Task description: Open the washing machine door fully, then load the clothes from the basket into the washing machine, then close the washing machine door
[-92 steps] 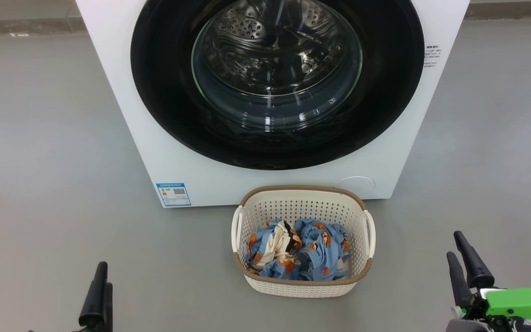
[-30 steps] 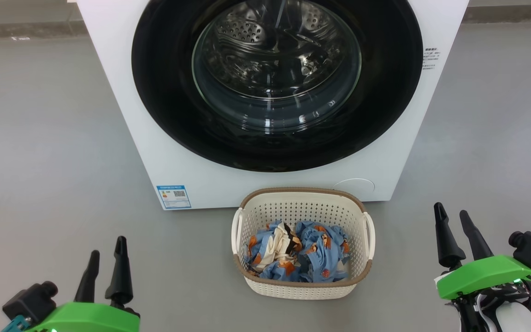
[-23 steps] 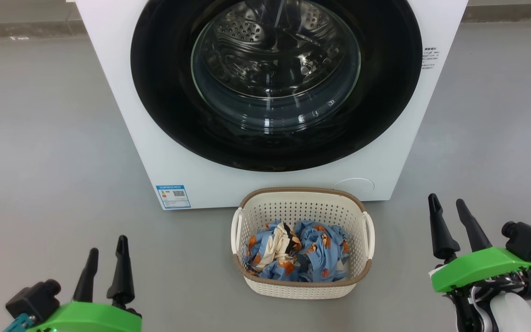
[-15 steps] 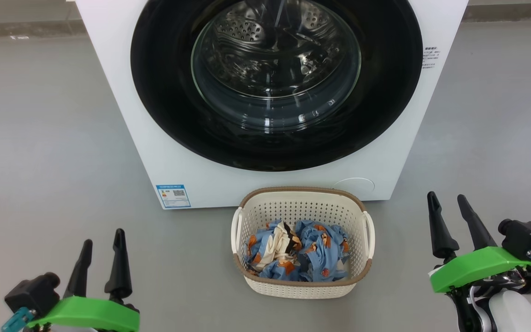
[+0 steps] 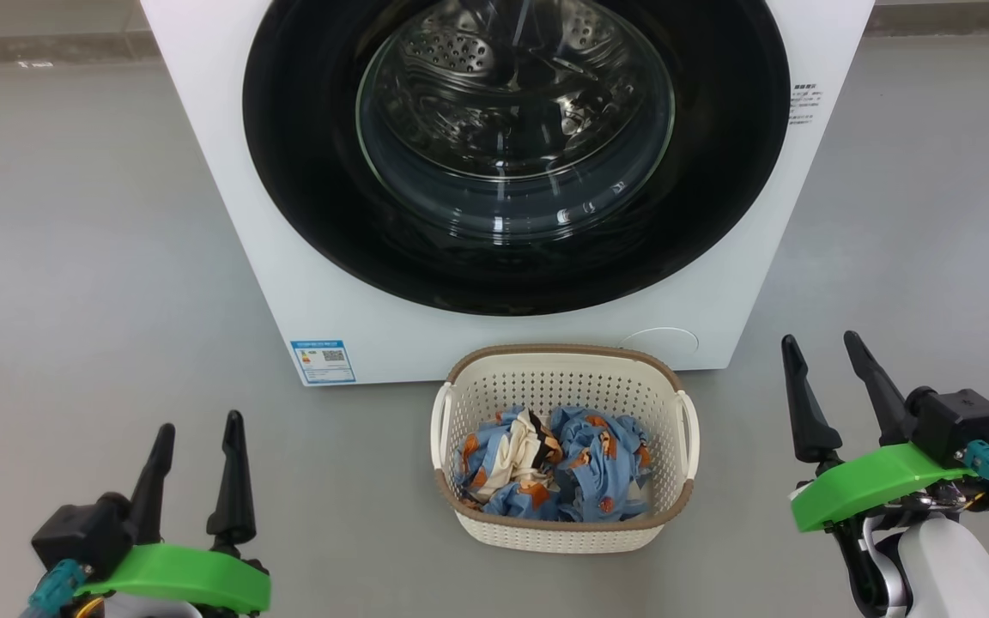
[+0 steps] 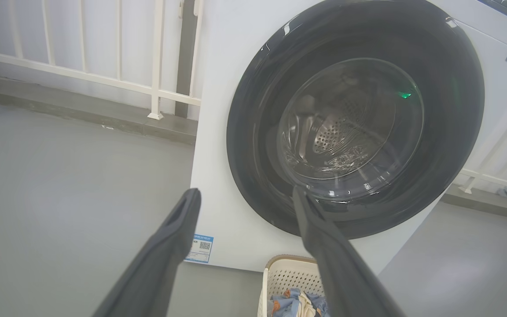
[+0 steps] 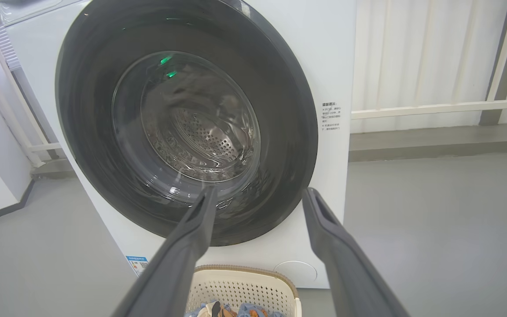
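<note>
The washing machine door (image 5: pixel 516 129) pairs a glossy black rim with smooth clear glass, set in the smooth white shell of the washing machine (image 5: pixel 228 223). Its perforated drum (image 5: pixel 460 53) gleams like polished steel. The clothes (image 5: pixel 546 463), soft printed cloth, fill the matt perforated plastic basket (image 5: pixel 559 386) on a smooth grey floor (image 5: pixel 74 257).

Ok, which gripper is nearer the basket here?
Right. The right gripper hangs open a short way off the right side of the basket; the left gripper, open too, is farther off past its left side.
</note>
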